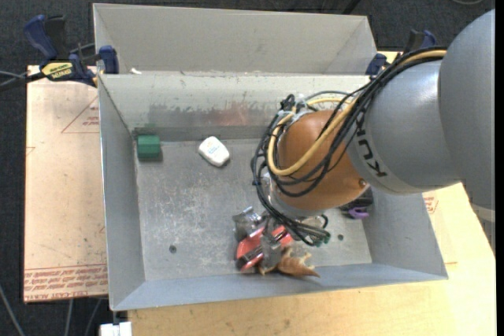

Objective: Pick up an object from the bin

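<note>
The one camera looks down on the grey bin (181,193) from above, set somewhat toward its near side and facing its far wall. The arm (425,130) reaches in from the bin's right.

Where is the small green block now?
In the camera view, the green block lies in the back left corner of the bin; the white oval piece lies just right of it.

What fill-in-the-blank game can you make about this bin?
The small block in the far left corner of the bin is ____.
The rounded thing beside it is ____.
The heap at the gripper has a bright ____ piece.
The small thing peeking out below the arm is ____.
Missing words: green, white, red, purple.
</note>
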Tool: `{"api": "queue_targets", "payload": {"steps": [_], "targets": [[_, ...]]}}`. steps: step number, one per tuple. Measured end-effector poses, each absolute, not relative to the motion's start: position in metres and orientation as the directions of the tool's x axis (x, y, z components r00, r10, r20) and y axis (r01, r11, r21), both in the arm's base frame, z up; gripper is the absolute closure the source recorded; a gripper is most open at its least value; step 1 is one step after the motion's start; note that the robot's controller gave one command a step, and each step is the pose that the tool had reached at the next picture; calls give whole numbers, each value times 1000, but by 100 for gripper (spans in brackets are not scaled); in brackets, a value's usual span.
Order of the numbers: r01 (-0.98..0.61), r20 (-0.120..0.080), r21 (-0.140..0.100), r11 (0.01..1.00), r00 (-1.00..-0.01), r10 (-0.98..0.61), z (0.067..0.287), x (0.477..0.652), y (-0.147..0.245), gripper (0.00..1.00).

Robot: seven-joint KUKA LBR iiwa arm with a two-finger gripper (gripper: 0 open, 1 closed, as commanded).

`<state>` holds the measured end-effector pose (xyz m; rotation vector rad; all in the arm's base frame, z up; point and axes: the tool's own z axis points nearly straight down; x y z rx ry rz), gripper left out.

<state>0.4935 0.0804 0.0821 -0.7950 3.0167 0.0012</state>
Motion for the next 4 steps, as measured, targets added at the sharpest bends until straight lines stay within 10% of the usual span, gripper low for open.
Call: {"api": "queue_targets", "payload": {"steps": [1,3,4], "targets": [[-493,-21,-5,870,-870,-493,82,493,80,100],[-469,-27,-5,883,-883,-469,189,486,82,100],[-466,-23,-3,885,-885,-466,136,494,68,100]]}}
